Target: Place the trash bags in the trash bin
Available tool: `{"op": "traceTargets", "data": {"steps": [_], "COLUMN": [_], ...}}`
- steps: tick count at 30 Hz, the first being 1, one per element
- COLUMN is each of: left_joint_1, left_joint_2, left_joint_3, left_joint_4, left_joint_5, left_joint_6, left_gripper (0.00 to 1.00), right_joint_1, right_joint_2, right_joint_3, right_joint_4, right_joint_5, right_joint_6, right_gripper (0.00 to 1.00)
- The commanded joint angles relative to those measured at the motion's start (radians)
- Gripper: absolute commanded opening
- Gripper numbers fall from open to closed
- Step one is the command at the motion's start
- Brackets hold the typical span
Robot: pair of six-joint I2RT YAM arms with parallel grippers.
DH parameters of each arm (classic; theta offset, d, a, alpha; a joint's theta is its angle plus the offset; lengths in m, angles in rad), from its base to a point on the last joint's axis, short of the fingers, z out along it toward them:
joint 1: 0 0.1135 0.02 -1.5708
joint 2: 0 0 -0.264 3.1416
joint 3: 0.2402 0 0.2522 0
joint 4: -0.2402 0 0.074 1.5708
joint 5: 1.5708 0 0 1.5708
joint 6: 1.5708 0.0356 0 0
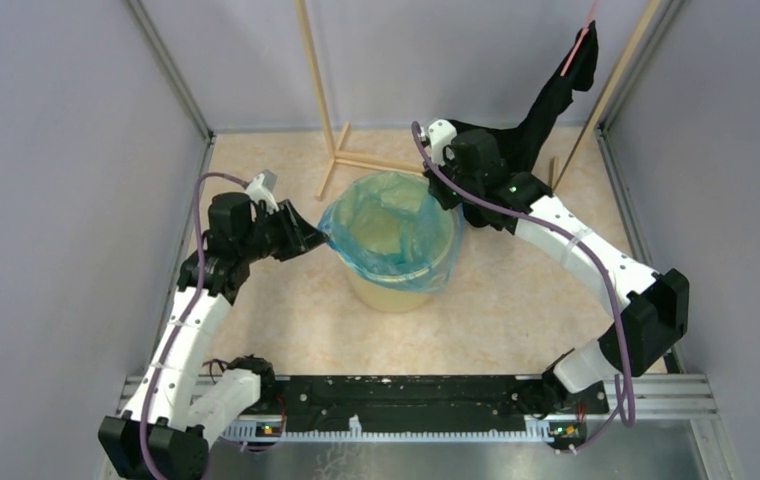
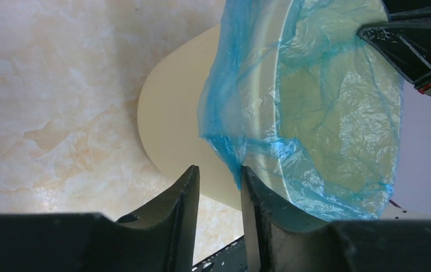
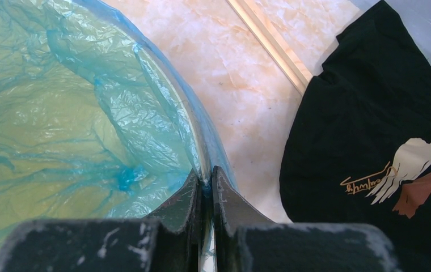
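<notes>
The trash bin (image 1: 396,292) stands mid-floor, a round yellow-tan tub. The light-blue trash bag (image 1: 388,225) lies inside it, its edge folded over the rim. My left gripper (image 1: 313,240) is at the bin's left side. In the left wrist view the left gripper (image 2: 219,170) is open, with the bag's hanging edge (image 2: 230,141) touching one fingertip and the bin's wall (image 2: 173,113) behind. My right gripper (image 1: 453,195) is at the far-right rim. In the right wrist view the right gripper (image 3: 204,173) is shut on the bag (image 3: 60,113) over the rim.
A black garment (image 1: 556,100) with a printed design (image 3: 406,175) hangs from a wooden rack and pools on the floor just behind the right gripper. The rack's wooden foot (image 1: 341,150) lies behind the bin. Grey walls close in on the left, the right and the back.
</notes>
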Motion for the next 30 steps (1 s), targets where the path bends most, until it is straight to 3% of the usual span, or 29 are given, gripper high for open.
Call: {"op": "traceTargets", "data": {"steps": [1,7,14,21,24,26,28,30], "left_joint_1": [0.002,0.003,0.000,0.002,0.000,0.000,0.001,0.001], "left_joint_2": [-0.030,-0.050,-0.045,-0.140,-0.251,-0.329,-0.370,-0.349], "left_joint_3": [-0.038,-0.155,-0.291,-0.276,-0.162,-0.111,-0.070,-0.043], "left_joint_4": [0.054,0.085,0.175,0.029,-0.134,-0.174,-0.176,-0.150], "left_joint_5": [0.034,0.054,0.165,0.080,-0.112,-0.217,-0.239,-0.179], "left_joint_6": [-0.004,-0.015,-0.069,-0.023,0.026,0.041,0.043,0.023], "left_gripper": [0.35,0.24,0.23,0.26,0.40,0.55,0.76,0.84], "right_joint_1": [0.005,0.005,0.004,0.004,0.004,0.005,0.004,0.004], "right_joint_2": [-0.020,-0.025,-0.016,-0.013,-0.016,-0.020,-0.021,-0.019], "right_joint_3": [-0.001,-0.014,-0.039,-0.059,-0.056,-0.057,-0.056,-0.054], "right_joint_4": [0.075,0.089,0.117,0.130,0.123,0.121,0.121,0.121], "right_joint_5": [-0.006,-0.005,0.005,0.003,0.010,0.010,0.014,0.013], "right_joint_6": [0.016,0.023,0.027,0.038,0.032,0.027,0.024,0.023], "right_gripper": [0.00,0.00,0.00,0.00,0.00,0.00,0.00,0.00]}}
